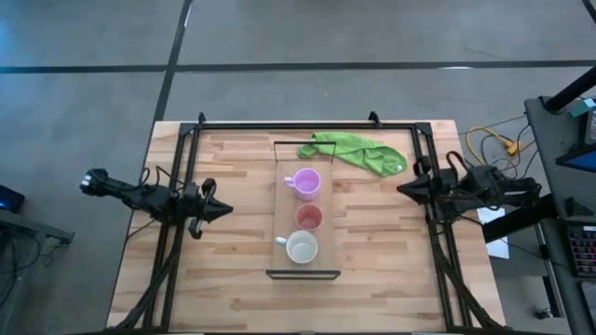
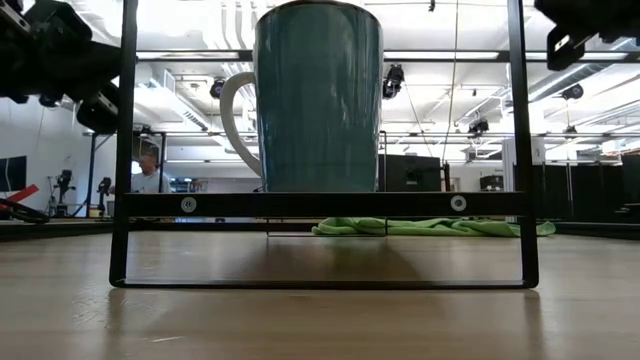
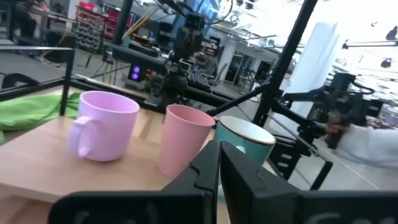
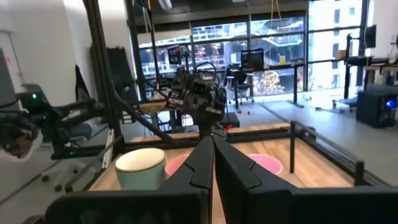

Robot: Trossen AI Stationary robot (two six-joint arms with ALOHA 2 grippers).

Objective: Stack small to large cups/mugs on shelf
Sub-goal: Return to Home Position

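Three cups stand in a row on the light-wood shelf (image 1: 282, 209), which runs from the far side of the table toward the near side. The lilac handled mug (image 1: 305, 183) is farthest, the salmon-pink cup (image 1: 308, 218) is in the middle, and the handled mug, white inside and grey-teal outside (image 1: 302, 248), is nearest. In the low view this mug (image 2: 318, 95) stands upright on the shelf board (image 2: 320, 204). My left gripper (image 1: 222, 210) is shut and hovers left of the shelf. My right gripper (image 1: 404, 189) is shut and hovers right of it. Neither touches anything.
A crumpled green cloth (image 1: 358, 152) lies on the table beyond the shelf's far end, toward the right. A black metal frame (image 1: 307, 123) runs round the table's edges. Bare wood (image 1: 233, 270) lies on both sides of the shelf. A person (image 2: 148, 170) shows far off in the room.
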